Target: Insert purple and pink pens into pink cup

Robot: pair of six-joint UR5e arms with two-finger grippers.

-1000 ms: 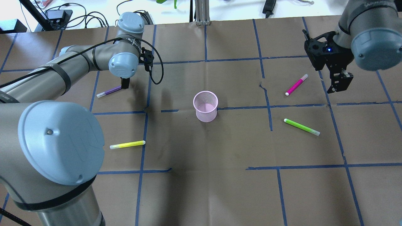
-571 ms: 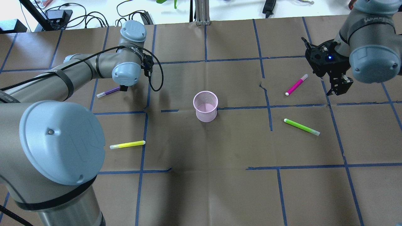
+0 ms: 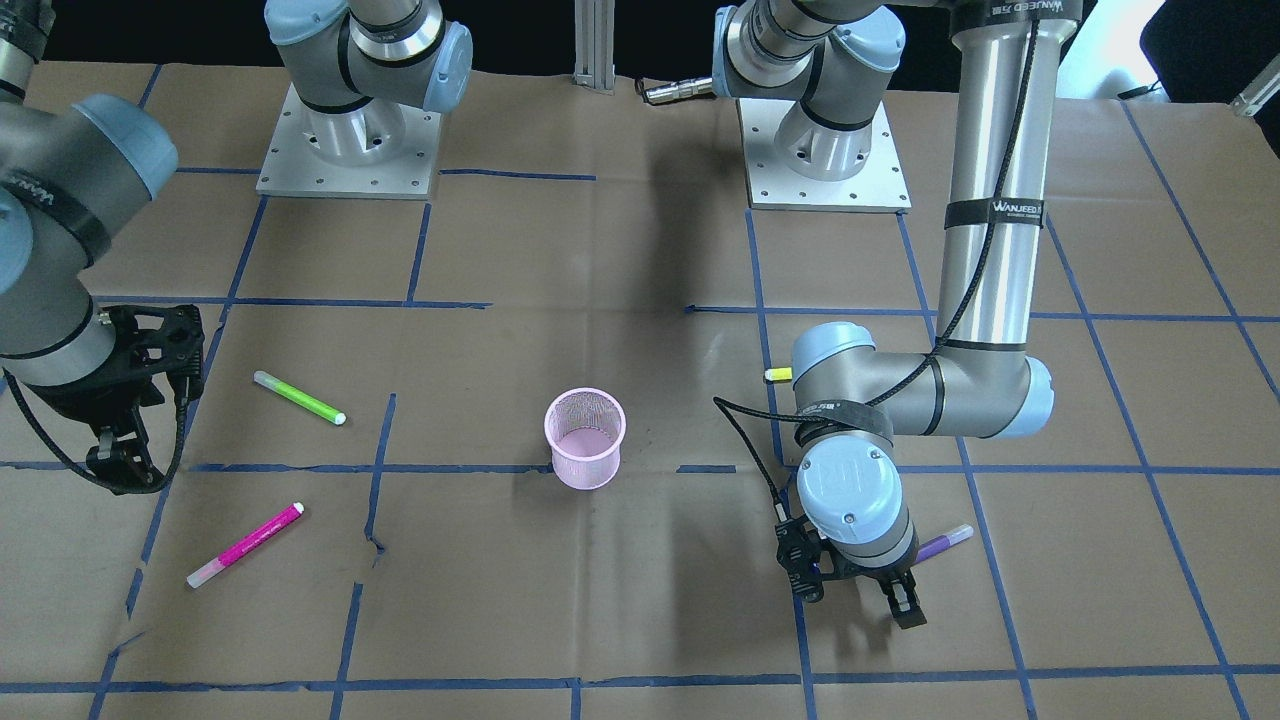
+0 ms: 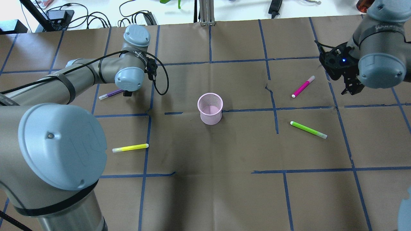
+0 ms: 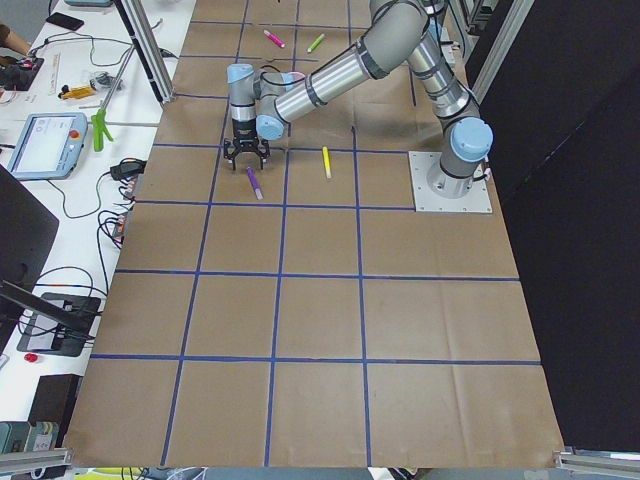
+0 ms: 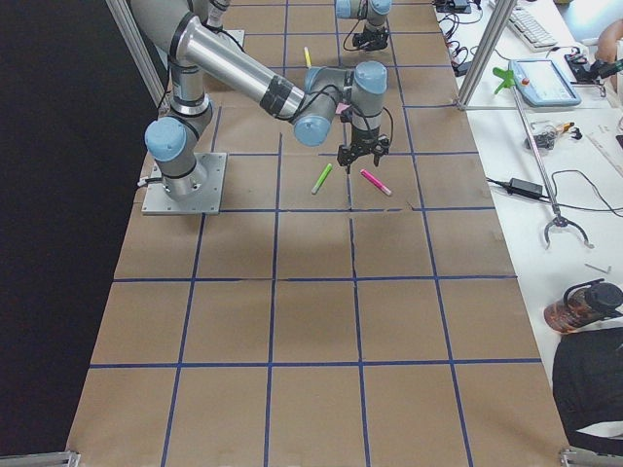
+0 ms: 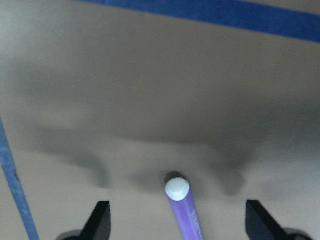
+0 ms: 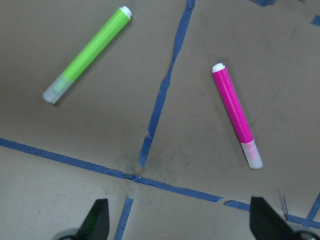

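Two pens lie flat, far from the pink mesh cup (image 4: 209, 108): purple pen (image 4: 110, 94) inside the spread left claw (image 3: 858, 598), pink pen (image 4: 302, 86) near the spread right claw (image 8: 180, 220).

The left two-finger gripper (image 4: 127, 93) has sunk lower, astride the slim purple pen (image 4: 110, 94). The right gripper (image 4: 351, 88) has drifted slightly farther from the slim magenta-pink pen (image 4: 302, 86).

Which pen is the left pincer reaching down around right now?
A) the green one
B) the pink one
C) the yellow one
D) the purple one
D: the left wrist view shows the purple pen lying right in the gap of the open left pincer, not yet squeezed.
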